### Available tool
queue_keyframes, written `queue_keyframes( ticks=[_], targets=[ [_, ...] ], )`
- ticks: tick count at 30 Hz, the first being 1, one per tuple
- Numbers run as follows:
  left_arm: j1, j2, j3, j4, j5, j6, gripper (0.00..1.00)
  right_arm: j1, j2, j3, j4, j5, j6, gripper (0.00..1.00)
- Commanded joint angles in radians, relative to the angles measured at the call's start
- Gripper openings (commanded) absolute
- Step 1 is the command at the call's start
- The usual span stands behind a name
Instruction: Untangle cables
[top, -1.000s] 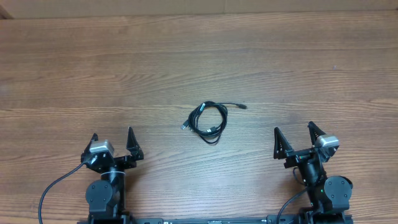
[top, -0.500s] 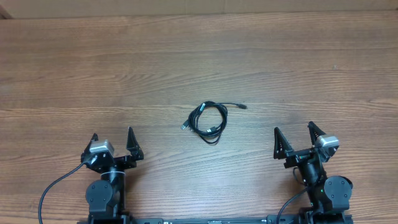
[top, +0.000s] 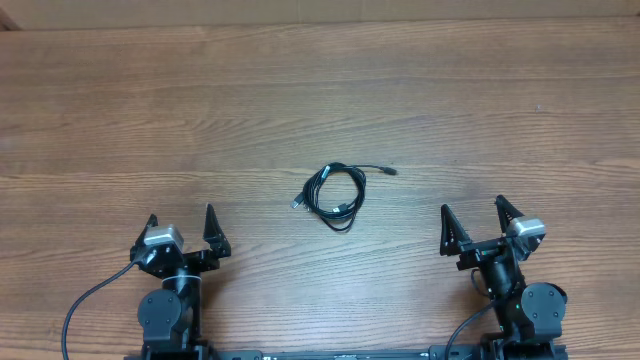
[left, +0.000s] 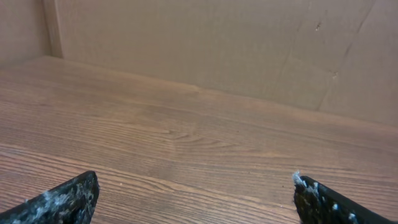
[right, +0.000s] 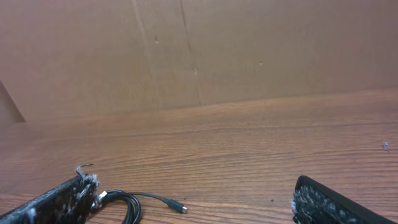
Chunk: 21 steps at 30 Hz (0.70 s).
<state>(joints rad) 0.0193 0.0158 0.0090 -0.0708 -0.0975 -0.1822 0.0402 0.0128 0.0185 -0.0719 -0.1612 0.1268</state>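
Note:
The cables (top: 335, 195) lie as a small coiled black bundle at the middle of the wooden table, with one plug end sticking out to the right and a silvery plug at the left. Part of the bundle and a plug end show low left in the right wrist view (right: 134, 204). My left gripper (top: 181, 232) is open and empty at the front left, well away from the bundle; its open fingers frame bare table in the left wrist view (left: 196, 198). My right gripper (top: 474, 225) is open and empty at the front right (right: 193, 199).
The wooden table (top: 320, 100) stretches across the whole view. A brown cardboard wall (right: 205, 50) stands behind the table's far edge. Thick black wires run from the bases of both arms at the front edge.

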Motion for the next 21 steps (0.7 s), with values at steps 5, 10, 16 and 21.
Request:
queue_keyframes(
  ticks=[5, 10, 16, 21],
  targets=[
    [-0.003, -0.010, -0.004, 0.015, 0.013, 0.018, 1.00, 0.005, -0.010, -0.011, 0.007, -0.050, 0.046, 1.00],
    [-0.003, -0.010, -0.004, 0.000, 0.013, 0.018, 1.00, 0.005, -0.010, -0.010, 0.010, -0.081, 0.063, 1.00],
    [-0.002, -0.010, -0.004, 0.014, -0.021, 0.076, 1.00, 0.005, -0.010, 0.005, -0.011, -0.155, 0.064, 1.00],
    [-0.002, -0.010, -0.002, 0.025, -0.022, 0.109, 1.00, 0.004, -0.010, 0.087, -0.192, -0.156, 0.063, 1.00]
  ],
)
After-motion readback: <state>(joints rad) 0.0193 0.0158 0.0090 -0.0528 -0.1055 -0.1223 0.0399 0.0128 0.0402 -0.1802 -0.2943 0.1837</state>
